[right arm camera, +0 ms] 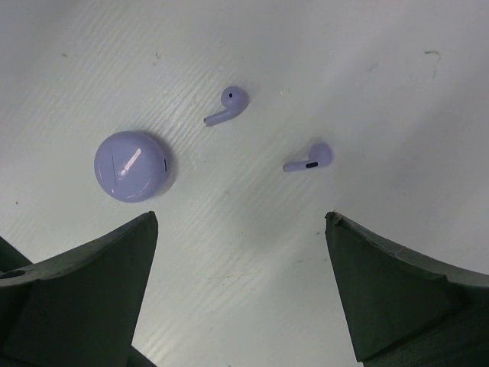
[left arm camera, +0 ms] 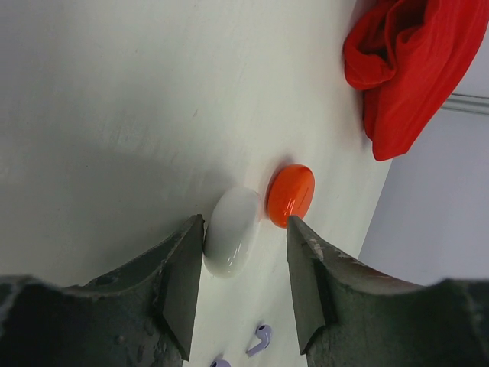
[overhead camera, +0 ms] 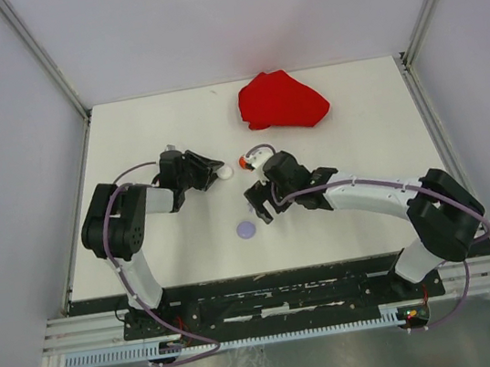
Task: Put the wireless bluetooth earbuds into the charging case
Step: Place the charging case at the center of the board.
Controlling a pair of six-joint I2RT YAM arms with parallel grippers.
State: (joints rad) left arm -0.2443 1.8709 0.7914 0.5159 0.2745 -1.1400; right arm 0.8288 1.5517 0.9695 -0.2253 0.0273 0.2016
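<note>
Right fingers (right arm camera: 84, 298) loom nearest, spread wide and empty above two lilac earbuds (right arm camera: 229, 103) lying loose on the surface (right arm camera: 344, 61), near their lilac case (right arm camera: 131, 166), which looks shut. Left fingers (left arm camera: 179, 290) stand apart too, a white case (left arm camera: 231, 233) at their tips, possibly touching one. A pinch on such a tiny stem could flick the bud away, and a nudged round case may skid off unheld.

Earbuds (right arm camera: 229, 103) beside case (right arm camera: 131, 165), cloth (overhead camera: 281, 101) far behind
</note>
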